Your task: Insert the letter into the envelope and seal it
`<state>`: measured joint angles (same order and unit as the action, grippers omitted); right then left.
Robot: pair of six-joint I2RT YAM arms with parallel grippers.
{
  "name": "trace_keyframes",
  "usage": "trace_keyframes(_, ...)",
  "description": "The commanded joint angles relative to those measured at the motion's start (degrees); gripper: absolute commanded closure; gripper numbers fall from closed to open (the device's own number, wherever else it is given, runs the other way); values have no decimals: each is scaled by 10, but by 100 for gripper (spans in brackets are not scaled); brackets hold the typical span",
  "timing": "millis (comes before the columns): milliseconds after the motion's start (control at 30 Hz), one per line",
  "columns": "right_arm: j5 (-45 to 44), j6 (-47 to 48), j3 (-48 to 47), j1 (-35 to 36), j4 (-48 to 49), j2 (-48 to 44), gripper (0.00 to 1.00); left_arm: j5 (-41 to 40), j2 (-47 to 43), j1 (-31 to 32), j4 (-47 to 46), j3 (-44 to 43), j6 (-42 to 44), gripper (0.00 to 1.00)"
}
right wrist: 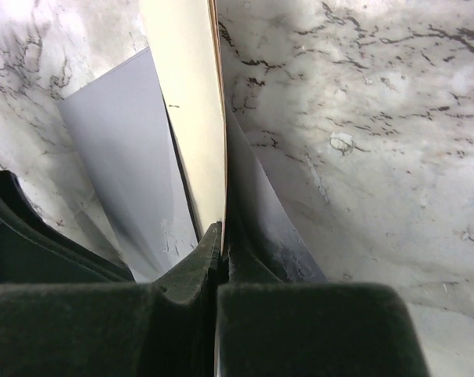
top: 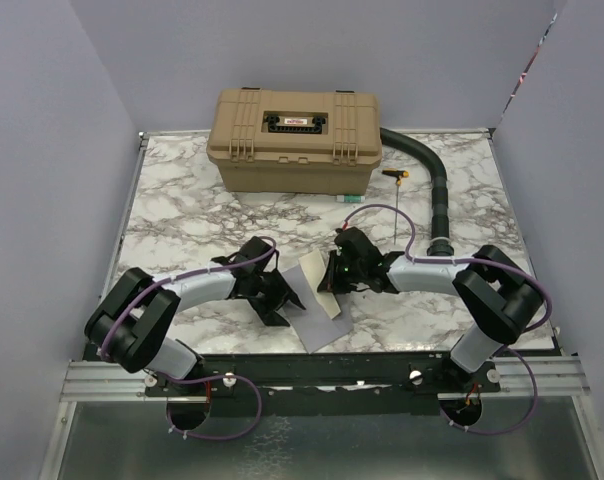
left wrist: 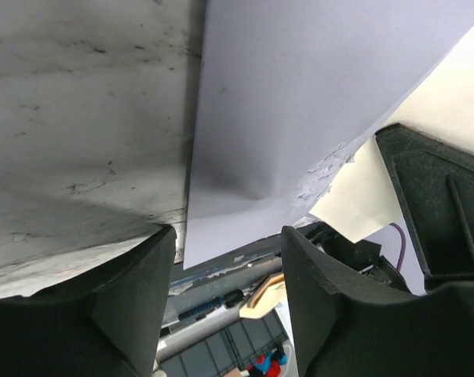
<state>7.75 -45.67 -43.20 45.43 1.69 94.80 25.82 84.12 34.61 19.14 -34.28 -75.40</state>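
Grey-lavender envelope (top: pixel 320 328) lies on the marble bench (top: pixel 182 220), well in front of the tan case (top: pixel 294 140) and slightly right of its centre. The pale cream letter (top: pixel 330 300) tilts up on edge, grey paper either side.

Top view: envelope (top: pixel 318 328) partly covered by left tool (top: pixel 285 305) and right tool (top: pixel 328 284); letter (top: pixel 331 304) shows most of its length (rest under the right tool); left wrist view crops both sheets at top and right; whether left tool touches the envelope can't be told; small green-orange item (top: pixel 352 200) by tan case (top: pixel 292 140) too small to identify.
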Motion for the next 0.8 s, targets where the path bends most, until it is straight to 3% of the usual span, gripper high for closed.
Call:
trace_keyframes(0, -27, -1, -2, 4, -96, -1, 99, -226, 13, 0, 63, 25, 49, 41)
trace_keyframes(67, -24, -5, -2, 4, -99, 2, 99, -240, 6, 0, 69, 18, 58, 42)
trace_keyframes(267, -30, 0, -4, 3, -92, 12, 100, -395, -33, -2, 135, -89, 153, 51)
trace_keyframes(433, -34, 11, -27, 3, -101, 35, 100, -347, -21, -2, 83, -132, 208, 60)
trace_keyframes(567, -33, 9, -37, 3, -105, 51, 100, -313, 23, -2, 30, -107, 210, 77)
trace_keyframes(767, -31, 16, -38, 3, -103, 55, 100, -315, 75, -6, 22, -117, 227, 82)
